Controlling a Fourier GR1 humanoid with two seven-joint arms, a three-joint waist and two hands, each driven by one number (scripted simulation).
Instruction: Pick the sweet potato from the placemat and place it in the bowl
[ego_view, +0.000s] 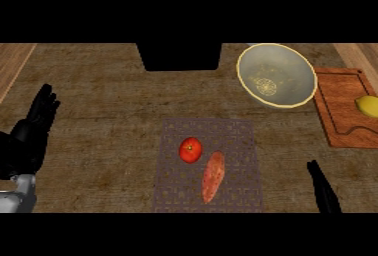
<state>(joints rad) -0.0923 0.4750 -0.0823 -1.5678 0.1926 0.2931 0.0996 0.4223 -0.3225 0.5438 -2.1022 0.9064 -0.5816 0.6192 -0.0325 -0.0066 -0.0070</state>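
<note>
I see sweet potato (212, 177) just right of tomato (190, 150) on placemat (240, 135), bowl (284, 65) behind-right, lemon (367, 106) on board (339, 122) further right

Mottled brown counter top (103, 100) fills the view under dim, even light, w/ a paler wood strip (15, 60) at 10 o'clock, a second strip (362, 54) at 2 o'clock, a black block (179, 56) at 12 o'clock (poss. a recess, hard to tell) and a reddish wooden board (339, 117) at 3 o'clock.

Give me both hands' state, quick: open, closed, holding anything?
Left hand: open, fingers straight, holding nothing.
Right hand: open, fingers straight, holding nothing; the sweet potato lies on the placemat.
</note>
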